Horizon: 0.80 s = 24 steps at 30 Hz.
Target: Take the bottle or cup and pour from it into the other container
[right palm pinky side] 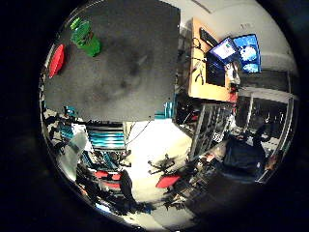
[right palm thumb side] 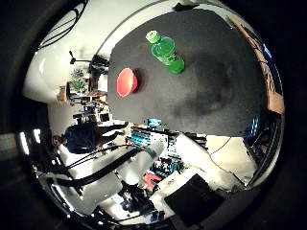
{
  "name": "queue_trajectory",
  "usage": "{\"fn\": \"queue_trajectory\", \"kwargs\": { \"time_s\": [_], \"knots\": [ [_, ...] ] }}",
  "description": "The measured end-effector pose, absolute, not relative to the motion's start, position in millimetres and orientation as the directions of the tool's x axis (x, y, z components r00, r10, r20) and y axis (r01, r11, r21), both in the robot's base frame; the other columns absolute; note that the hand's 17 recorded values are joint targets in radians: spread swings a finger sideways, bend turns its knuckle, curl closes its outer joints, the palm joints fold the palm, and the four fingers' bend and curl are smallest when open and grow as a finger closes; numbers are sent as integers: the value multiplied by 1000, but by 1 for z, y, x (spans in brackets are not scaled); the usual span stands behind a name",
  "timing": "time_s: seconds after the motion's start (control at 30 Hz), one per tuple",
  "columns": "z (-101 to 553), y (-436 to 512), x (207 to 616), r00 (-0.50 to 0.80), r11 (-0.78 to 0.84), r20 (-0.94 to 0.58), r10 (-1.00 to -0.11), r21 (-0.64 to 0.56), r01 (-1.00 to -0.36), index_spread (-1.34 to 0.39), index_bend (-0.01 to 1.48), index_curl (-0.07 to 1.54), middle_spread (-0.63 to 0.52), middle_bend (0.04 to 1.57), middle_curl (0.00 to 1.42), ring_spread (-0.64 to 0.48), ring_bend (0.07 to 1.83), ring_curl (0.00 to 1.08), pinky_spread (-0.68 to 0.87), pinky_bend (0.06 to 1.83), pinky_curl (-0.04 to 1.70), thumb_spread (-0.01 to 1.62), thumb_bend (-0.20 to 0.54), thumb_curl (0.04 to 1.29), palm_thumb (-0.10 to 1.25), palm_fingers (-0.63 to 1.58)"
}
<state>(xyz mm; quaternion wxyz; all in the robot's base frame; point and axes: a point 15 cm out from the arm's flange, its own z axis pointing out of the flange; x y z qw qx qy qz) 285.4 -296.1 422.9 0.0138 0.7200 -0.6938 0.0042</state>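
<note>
I cannot tell how the fingers stand; neither palm view gives me a part I can read as a finger, so whether the hand is released or clenched stays unknown to me; nothing sits close against the palm in either view.

Looking out from the palm, I see the dark table well away from the hand; its top is a flat, dark grey sheet with faint darker smudges across the middle. On it stands a green bottle, translucent, with a green cap; it looks upright on the table top, seen from above and at a slant. Beside it, near but apart, lies a red cup, its open mouth showing as a red round; the two do not touch, and both sit toward one edge of the table, with most of the top bare.

Beyond the table edge I see a pale floor; a wooden desk with lit monitors stands off to one side; racks and gear with teal and red parts crowd the floor past the table's near edge, too small for me to name.
</note>
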Motion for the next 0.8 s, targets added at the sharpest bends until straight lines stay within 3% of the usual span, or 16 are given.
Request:
{"fn": "queue_trajectory", "kwargs": {
  "time_s": [0.37,0.8],
  "knots": [
    [422,-295,288,44,-43,14,-999,5,-999,-354,196,376,96,172,253,220,196,247,431,476,167,1048,-26,373,721,43],
    [403,-291,305,62,-55,-108,-992,-68,-996,-308,159,321,107,191,284,202,223,268,435,533,177,1035,-31,317,585,57]
  ]
}}
